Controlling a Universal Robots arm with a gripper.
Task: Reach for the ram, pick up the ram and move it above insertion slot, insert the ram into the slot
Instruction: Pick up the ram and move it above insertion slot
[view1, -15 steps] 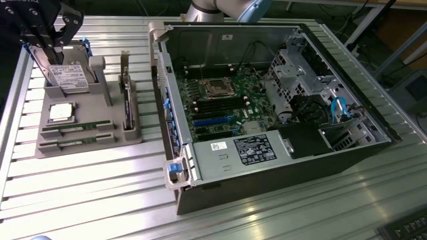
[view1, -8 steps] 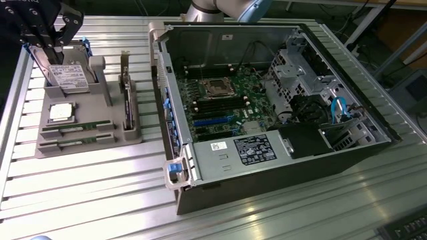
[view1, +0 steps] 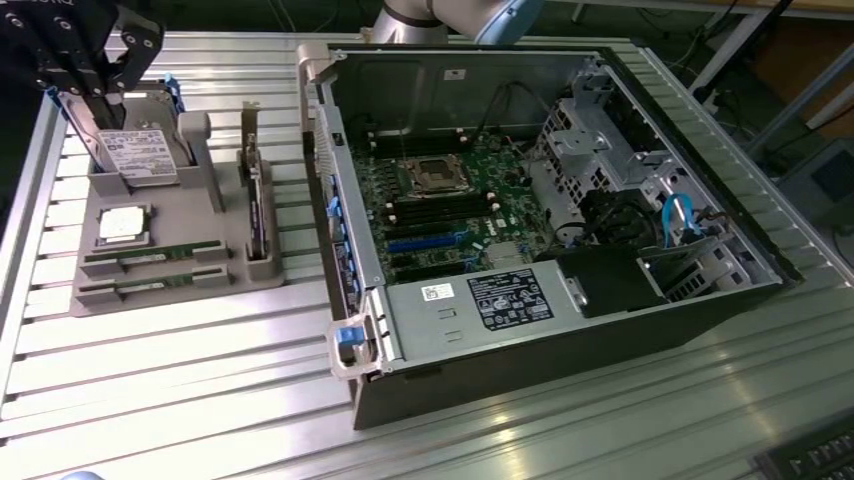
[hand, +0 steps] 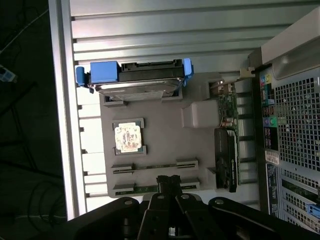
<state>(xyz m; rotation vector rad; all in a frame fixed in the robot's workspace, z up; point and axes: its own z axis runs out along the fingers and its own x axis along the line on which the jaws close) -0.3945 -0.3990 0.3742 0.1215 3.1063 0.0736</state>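
slatted metal counter (view1: 200, 380) carries an open pc case (view1: 587, 330) and, beside it on the exterior view's left, a grey tray (view1: 187, 215). the gripper (view1: 107, 105) hangs above the tray's ram end, closed with nothing in it. the ram (view1: 150, 286) stands on edge in the tray's outer groove, a second stick (view1: 154, 258) alongside. the slot (view1: 430, 212) sits inside the case.

Two ram sticks (view1: 151, 259), one processor chip (view1: 123, 223), one hard drive (view1: 134, 152), one expansion card (view1: 252, 200), four memory slots (view1: 430, 211), one computer case (view1: 561, 365).
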